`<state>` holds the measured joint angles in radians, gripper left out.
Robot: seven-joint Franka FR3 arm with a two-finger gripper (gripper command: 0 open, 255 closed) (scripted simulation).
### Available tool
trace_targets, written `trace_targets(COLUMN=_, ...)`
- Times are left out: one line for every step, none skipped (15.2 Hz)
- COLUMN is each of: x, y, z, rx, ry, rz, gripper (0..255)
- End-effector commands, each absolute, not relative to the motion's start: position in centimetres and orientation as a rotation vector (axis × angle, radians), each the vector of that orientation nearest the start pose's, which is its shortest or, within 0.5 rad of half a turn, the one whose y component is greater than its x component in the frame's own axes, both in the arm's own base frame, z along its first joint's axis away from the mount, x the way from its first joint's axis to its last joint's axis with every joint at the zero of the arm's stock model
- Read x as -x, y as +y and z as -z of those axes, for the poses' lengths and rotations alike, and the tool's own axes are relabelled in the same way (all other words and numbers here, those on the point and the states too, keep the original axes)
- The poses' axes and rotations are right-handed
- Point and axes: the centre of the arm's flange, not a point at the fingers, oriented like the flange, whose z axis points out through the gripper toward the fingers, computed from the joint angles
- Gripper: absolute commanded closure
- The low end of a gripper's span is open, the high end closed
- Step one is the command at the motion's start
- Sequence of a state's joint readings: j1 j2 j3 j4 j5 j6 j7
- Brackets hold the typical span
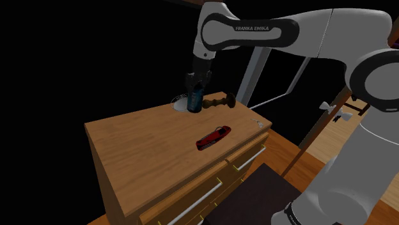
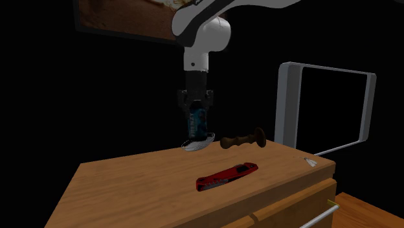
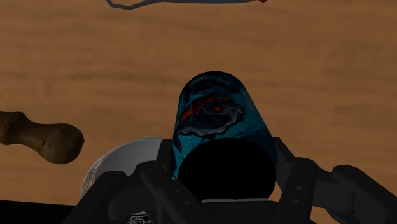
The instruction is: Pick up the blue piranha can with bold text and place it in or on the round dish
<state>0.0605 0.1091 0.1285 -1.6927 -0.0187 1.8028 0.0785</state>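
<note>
**Blue can clasped above the round dish**

We see the black fingers (image 3: 285,167) closed on the blue can (image 3: 216,114), one finger pressing on each side of it. The can hangs upright below the fingers and carries a dark, red-and-black creature print on its blue wall. In the wrist view we look down its length, with wood grain beyond it.

Directly under the fingers sits the round dish (image 2: 197,144), a pale, shallow thing at the far edge of the tabletop (image 1: 147,153). The can's lower end comes down to the dish's rim in the second exterior view. We cannot tell whether it touches the dish or hangs just clear of it. In the wrist view the dish shows a little to one side of the can rather than centred under it.

Just beside the fingers, past the dish, a dark turned wooden handle (image 2: 243,140) lies on its side on the tabletop. It is near the dish, but we cannot tell whether it touches it.

Well apart from the fingers, toward the drawer side of the tabletop, a red utility knife (image 1: 213,137) lies flat on bare wood.

The tabletop belongs to a wooden chest whose drawers (image 1: 243,163) have metal bar pulls. Behind the fingers stands a pale frame (image 2: 285,103), with a black area around it.
</note>
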Motion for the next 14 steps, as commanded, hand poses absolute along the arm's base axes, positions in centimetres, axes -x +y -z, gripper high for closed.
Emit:
trace_targets(x=-58.7, y=10.9, z=-53.5, rx=3.140, ry=-0.179, rz=0.004, gripper=255)
trace_targets(x=-58.7, y=10.9, z=-54.0, rx=3.140, ry=-0.179, rz=0.004, gripper=255)
trace_targets(x=-58.7, y=10.9, z=-54.4, rx=3.140, ry=-0.179, rz=0.004, gripper=255)
trace_targets(x=-59.7, y=10.2, z=-54.6, rx=3.140, ry=-0.179, rz=0.004, gripper=255)
trace_targets(x=-60.8, y=9.5, z=-54.8, rx=3.140, ry=-0.179, rz=0.004, gripper=255)
trace_targets(x=-61.9, y=8.7, z=-55.1, rx=3.140, ry=-0.179, rz=0.004, gripper=255)
trace_targets(x=-63.0, y=8.0, z=-55.3, rx=3.140, ry=-0.179, rz=0.004, gripper=255)
trace_targets(x=-64.0, y=7.3, z=-55.5, rx=3.140, ry=-0.179, rz=0.004, gripper=255)
trace_targets(x=-65.1, y=6.5, z=-55.7, rx=3.140, ry=-0.179, rz=0.004, gripper=255)
trace_targets(x=-66.2, y=5.8, z=-56.0, rx=3.140, ry=-0.179, rz=0.004, gripper=255)
trace_targets(x=-67.3, y=5.1, z=-56.2, rx=3.140, ry=-0.179, rz=0.004, gripper=255)
trace_targets(x=-68.3, y=4.3, z=-56.4, rx=3.140, ry=-0.179, rz=0.004, gripper=255)
trace_targets(x=-69.4, y=3.6, z=-56.6, rx=3.140, ry=-0.179, rz=0.004, gripper=255)
trace_targets(x=-70.5, y=2.9, z=-56.9, rx=3.140, ry=-0.179, rz=0.004, gripper=255)
